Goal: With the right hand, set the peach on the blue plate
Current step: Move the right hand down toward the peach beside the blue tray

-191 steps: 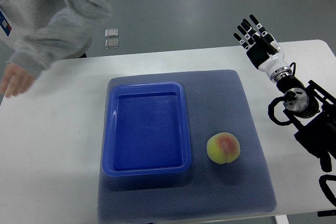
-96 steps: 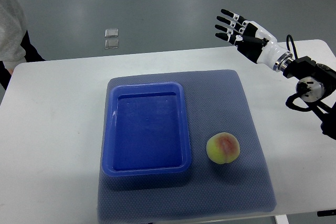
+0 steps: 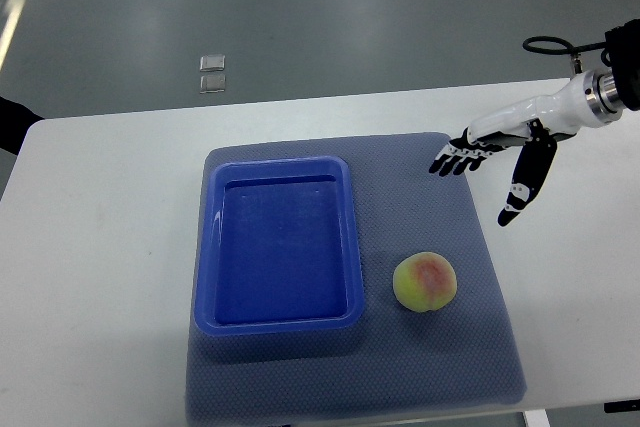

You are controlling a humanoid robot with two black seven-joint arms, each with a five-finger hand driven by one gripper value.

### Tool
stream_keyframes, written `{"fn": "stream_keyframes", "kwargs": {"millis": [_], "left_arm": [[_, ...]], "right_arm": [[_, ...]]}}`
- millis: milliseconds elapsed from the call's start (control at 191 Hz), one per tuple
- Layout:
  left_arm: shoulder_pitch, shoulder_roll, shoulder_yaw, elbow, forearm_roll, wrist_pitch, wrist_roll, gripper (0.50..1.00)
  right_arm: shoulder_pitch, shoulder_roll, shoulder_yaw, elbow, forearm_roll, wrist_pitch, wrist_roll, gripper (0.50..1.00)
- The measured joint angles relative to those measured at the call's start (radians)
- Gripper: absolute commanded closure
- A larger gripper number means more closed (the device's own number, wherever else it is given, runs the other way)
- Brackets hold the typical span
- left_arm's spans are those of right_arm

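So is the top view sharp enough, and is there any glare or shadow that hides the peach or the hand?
Top view: sharp overall, even light. The round yellow-pink peach is crisp, with only a soft shadow on the grey textured mat. The glossy blue rectangular plastic plate shows faint reflections on its floor. The right hand, fingers spread, is clear and unblurred. A bright streak lies on the floor at the top left.

The right arm (image 3: 575, 107) comes in from the table's far right corner, its white forearm slanting toward the table's middle. The right hand (image 3: 500, 152) hangs palm down, black fingers (image 3: 452, 161) spread, thumb (image 3: 522, 192) pointing toward the near edge, holding nothing.
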Motion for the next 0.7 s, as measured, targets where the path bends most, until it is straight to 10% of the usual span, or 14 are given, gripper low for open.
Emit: {"fn": "stream_keyframes", "kwargs": {"millis": [701], "left_arm": [[0.000,0.000,0.000,0.004,0.001,0.000,0.000,0.500]], "right_arm": [[-0.101,0.089,-0.102,0.068,-0.013,-0.318,-0.024,0.570]]}}
